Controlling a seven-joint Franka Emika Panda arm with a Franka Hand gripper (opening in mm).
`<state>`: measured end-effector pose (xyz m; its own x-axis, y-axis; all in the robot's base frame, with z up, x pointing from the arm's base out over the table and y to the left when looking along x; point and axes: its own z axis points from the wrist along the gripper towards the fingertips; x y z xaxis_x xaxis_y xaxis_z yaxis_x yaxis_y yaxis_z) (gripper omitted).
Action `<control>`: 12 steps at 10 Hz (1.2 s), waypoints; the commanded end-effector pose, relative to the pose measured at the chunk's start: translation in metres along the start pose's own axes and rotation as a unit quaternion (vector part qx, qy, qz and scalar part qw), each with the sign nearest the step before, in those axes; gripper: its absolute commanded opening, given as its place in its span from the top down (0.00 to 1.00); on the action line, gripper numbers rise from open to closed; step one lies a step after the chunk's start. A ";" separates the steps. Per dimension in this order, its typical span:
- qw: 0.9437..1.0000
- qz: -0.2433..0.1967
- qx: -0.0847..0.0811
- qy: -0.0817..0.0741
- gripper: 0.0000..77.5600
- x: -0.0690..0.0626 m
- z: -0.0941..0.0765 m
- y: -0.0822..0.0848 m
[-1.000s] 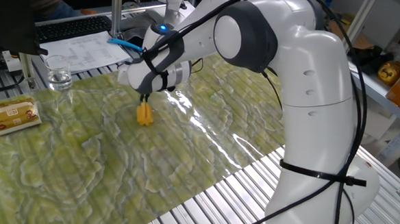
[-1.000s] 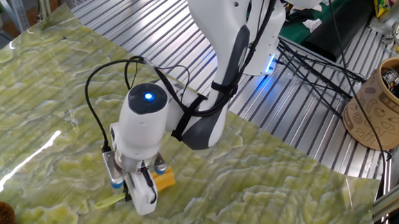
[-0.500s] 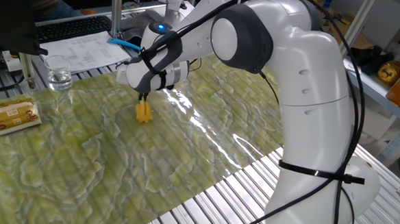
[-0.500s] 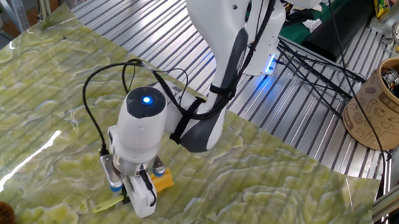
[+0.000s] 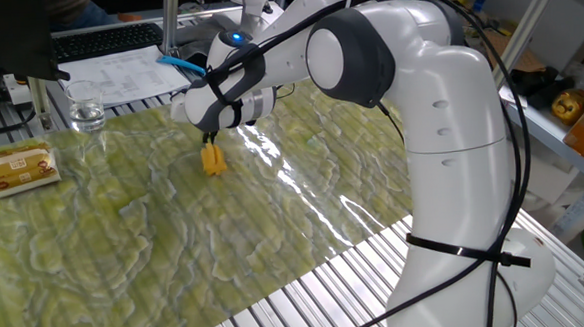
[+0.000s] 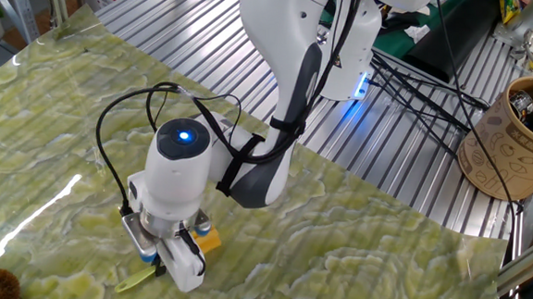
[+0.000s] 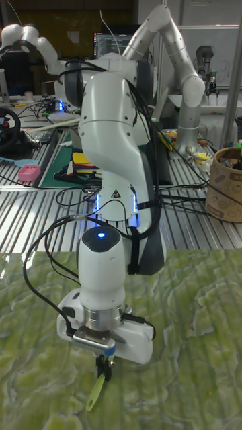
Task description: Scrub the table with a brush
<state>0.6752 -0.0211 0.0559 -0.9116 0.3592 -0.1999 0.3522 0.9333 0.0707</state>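
My gripper (image 5: 211,140) points down over the yellow-green marbled sheet (image 5: 126,242) that covers the table (image 5: 309,303) of silver slats. It is shut on the brush (image 5: 213,160), whose orange-yellow head touches the sheet. From the other side the gripper (image 6: 172,255) hides most of the brush (image 6: 207,241); only the orange head and the thin pale green handle (image 6: 143,278) stick out. In the tall fixed view the gripper (image 7: 103,363) holds the handle (image 7: 95,393), which slants down to the sheet; the head is hidden there.
A yellow-labelled packet (image 5: 17,166) lies on the sheet at the left. Behind it stand a glass (image 5: 86,106), papers (image 5: 122,72) and a keyboard (image 5: 105,40). A brown patterned cup (image 6: 518,137) stands on the slats, with black cables (image 6: 419,85) nearby.
The gripper has barely moved the brush across the sheet. It stays shut on the brush.
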 end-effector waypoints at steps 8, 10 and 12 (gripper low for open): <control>0.990 -0.138 0.025 0.021 0.98 -0.046 -0.015 -0.077; 0.988 -0.148 0.026 0.024 0.98 -0.050 -0.017 -0.087; 0.987 -0.155 0.030 0.025 0.98 -0.052 -0.021 -0.093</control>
<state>0.6801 -0.0645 0.0636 -0.9595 0.2225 -0.1727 0.2231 0.9747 0.0165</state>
